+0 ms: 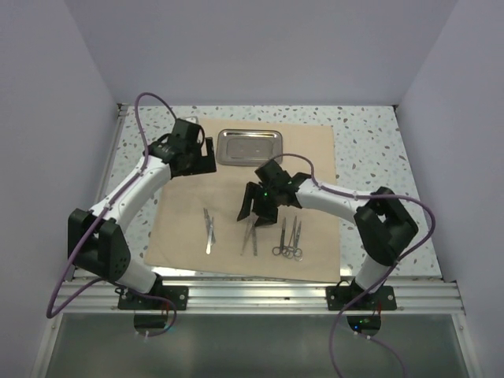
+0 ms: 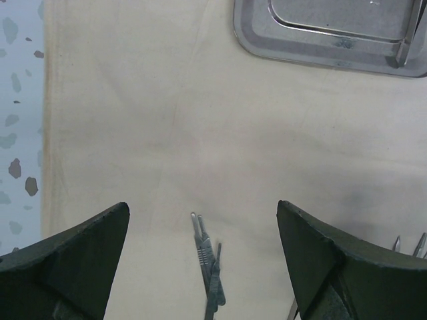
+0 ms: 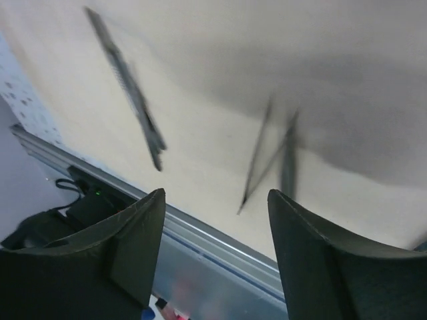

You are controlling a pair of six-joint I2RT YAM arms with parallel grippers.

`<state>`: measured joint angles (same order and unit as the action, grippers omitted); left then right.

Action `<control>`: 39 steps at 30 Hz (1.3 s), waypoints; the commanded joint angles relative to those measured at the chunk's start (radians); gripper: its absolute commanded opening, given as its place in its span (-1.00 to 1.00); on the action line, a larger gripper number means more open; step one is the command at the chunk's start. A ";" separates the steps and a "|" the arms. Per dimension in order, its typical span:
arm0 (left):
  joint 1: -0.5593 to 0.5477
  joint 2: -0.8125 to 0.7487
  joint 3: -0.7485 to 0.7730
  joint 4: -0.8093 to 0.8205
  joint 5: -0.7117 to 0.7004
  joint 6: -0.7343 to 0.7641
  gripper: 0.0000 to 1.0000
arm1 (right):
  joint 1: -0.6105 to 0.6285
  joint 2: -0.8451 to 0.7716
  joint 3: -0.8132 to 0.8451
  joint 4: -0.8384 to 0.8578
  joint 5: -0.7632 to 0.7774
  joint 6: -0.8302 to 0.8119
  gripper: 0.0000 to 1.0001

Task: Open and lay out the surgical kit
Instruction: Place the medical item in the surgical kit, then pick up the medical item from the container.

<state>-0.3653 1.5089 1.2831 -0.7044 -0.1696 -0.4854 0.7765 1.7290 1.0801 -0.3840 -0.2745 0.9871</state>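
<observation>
The tan cloth wrap [image 1: 315,157] lies spread flat on the table. The steel tray [image 1: 250,146] sits at its far middle. Along the near part lie the scalpels [image 1: 209,230], the tweezers [image 1: 250,238] and the ring-handled scissors [image 1: 289,239]. My left gripper [image 1: 198,160] hovers open and empty over the cloth's far left, beside the tray. In the left wrist view [image 2: 201,205] the cloth [image 2: 200,120], tray [image 2: 333,33] and scalpels [image 2: 208,267] show. My right gripper [image 1: 254,209] hangs open and empty just above the tweezers. Its wrist view [image 3: 215,194] shows blurred scalpels [image 3: 130,87] and tweezers [image 3: 267,153].
The speckled table top [image 1: 370,150] shows around the cloth. An aluminium rail [image 1: 260,291] runs along the near edge and also shows in the right wrist view [image 3: 220,247]. Grey walls close in the back and both sides.
</observation>
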 commanded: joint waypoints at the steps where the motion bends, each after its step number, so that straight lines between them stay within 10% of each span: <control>1: 0.017 -0.039 -0.007 0.023 -0.010 0.036 0.92 | -0.035 -0.026 0.179 -0.142 0.090 -0.085 0.36; 8: 0.029 -0.032 -0.025 0.046 0.004 0.051 0.92 | -0.233 0.064 0.586 -0.297 0.176 -0.228 0.39; 18: 0.037 -0.009 -0.034 0.052 0.021 0.065 0.91 | -0.387 0.607 1.388 -0.607 0.363 -0.426 0.28; 39: 0.045 0.077 -0.050 0.101 0.076 0.056 0.90 | -0.385 0.845 1.439 -0.526 0.347 -0.429 0.15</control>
<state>-0.3332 1.5906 1.2449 -0.6502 -0.1074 -0.4484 0.3817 2.5492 2.4672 -0.9211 0.0837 0.5682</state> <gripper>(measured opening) 0.951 0.582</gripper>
